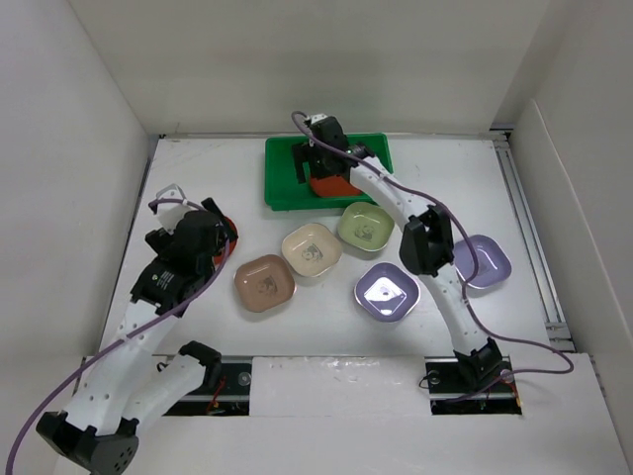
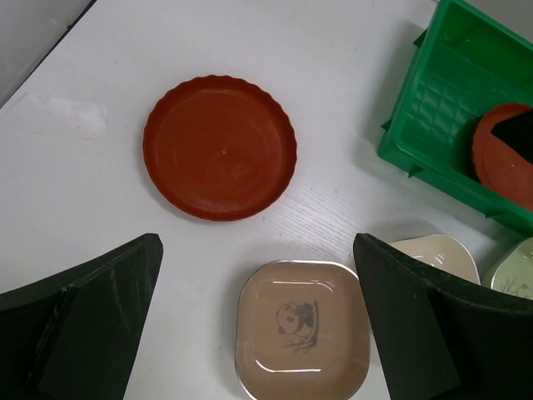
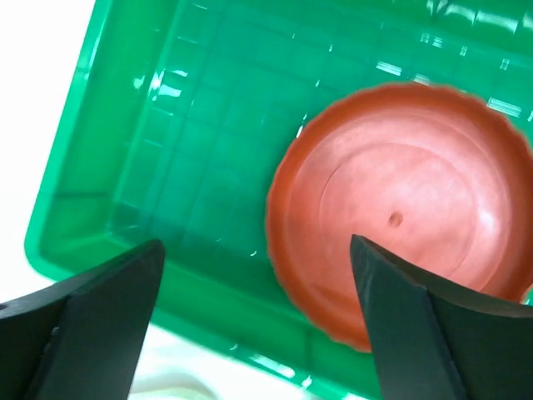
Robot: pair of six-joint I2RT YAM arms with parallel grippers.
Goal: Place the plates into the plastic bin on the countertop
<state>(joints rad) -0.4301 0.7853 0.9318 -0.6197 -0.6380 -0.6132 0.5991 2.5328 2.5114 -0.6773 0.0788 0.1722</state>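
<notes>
The green plastic bin (image 1: 280, 176) (image 3: 166, 142) (image 2: 454, 92) stands at the back of the white countertop (image 1: 198, 178). One round red plate (image 1: 331, 186) (image 3: 400, 200) (image 2: 502, 154) lies inside it. My right gripper (image 1: 328, 168) (image 3: 256, 244) hangs open just above that plate, holding nothing. A second red plate (image 2: 219, 147) (image 1: 230, 230) lies on the left, mostly hidden under my left gripper (image 1: 218, 236) (image 2: 256, 242) in the top view. That gripper is open and empty above the counter. The pinkish-brown plate (image 1: 264, 283) (image 2: 304, 329) lies to the right of its fingers.
A cream plate (image 1: 312, 249) (image 2: 445, 254), an olive green plate (image 1: 365, 226) (image 2: 518, 275) and two lavender plates (image 1: 386, 292) (image 1: 482, 261) lie in a loose row in front of the bin. White walls bound the counter on the left, back and right.
</notes>
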